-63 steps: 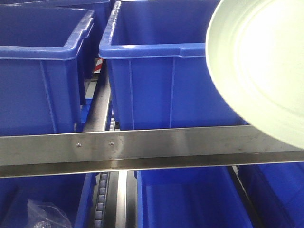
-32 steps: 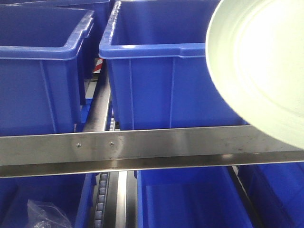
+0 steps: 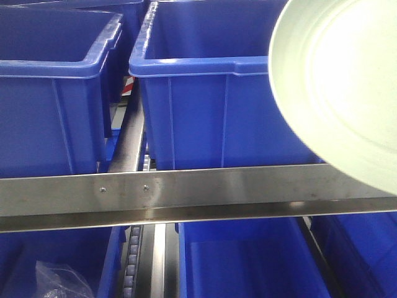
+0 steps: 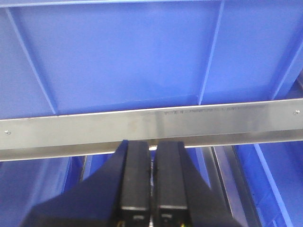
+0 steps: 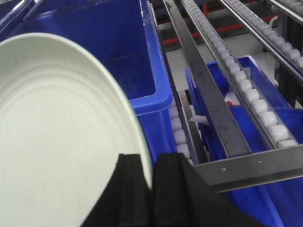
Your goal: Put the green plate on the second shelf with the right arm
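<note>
The green plate (image 3: 338, 87) hangs tilted at the upper right of the front view, in front of a blue bin (image 3: 205, 105) on the shelf. In the right wrist view the green plate (image 5: 57, 142) fills the left side, held on edge. My right gripper (image 5: 152, 163) is shut on its rim, one finger on each face. Its far edge overlaps the blue bin (image 5: 113, 52). My left gripper (image 4: 151, 151) is shut with nothing in it, just below a steel shelf rail (image 4: 151, 124).
A steel rail (image 3: 186, 192) crosses the front view, with more blue bins (image 3: 49, 93) above and below it. Roller tracks (image 5: 236, 75) and a steel bar (image 5: 208, 99) run to the right of the plate. A clear plastic bag (image 3: 59, 279) lies in a lower bin.
</note>
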{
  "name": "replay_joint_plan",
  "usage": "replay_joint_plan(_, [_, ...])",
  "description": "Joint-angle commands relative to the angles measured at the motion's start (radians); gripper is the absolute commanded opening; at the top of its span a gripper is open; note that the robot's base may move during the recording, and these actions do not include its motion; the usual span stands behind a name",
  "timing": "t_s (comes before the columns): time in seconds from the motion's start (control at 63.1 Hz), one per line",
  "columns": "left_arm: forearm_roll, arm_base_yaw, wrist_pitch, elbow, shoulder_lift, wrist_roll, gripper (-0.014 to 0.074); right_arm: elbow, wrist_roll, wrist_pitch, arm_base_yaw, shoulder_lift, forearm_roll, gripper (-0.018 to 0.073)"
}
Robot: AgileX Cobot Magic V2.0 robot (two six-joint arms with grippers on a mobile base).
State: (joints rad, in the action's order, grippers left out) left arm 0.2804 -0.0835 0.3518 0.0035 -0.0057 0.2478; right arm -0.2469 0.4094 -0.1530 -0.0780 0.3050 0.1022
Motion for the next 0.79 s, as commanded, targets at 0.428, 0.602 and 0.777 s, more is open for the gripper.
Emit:
replay_joint_plan(0.428, [0.004, -0.007, -0.058, 0.041, -0.023, 0.002, 0.0125, -0.035, 0.001, 0.110, 0.008, 0.002, 0.005, 0.0048])
replay_joint_plan(0.602, [0.004, -0.007, -0.058, 0.041, -0.023, 0.002, 0.0125, -0.035, 0.001, 0.110, 0.008, 0.002, 0.005, 0.0048])
replay_joint_plan(0.777, [0.004, -0.007, -0.058, 0.041, -0.023, 0.002, 0.0125, -0.035, 0.001, 0.110, 0.008, 0.002, 0.005, 0.0048])
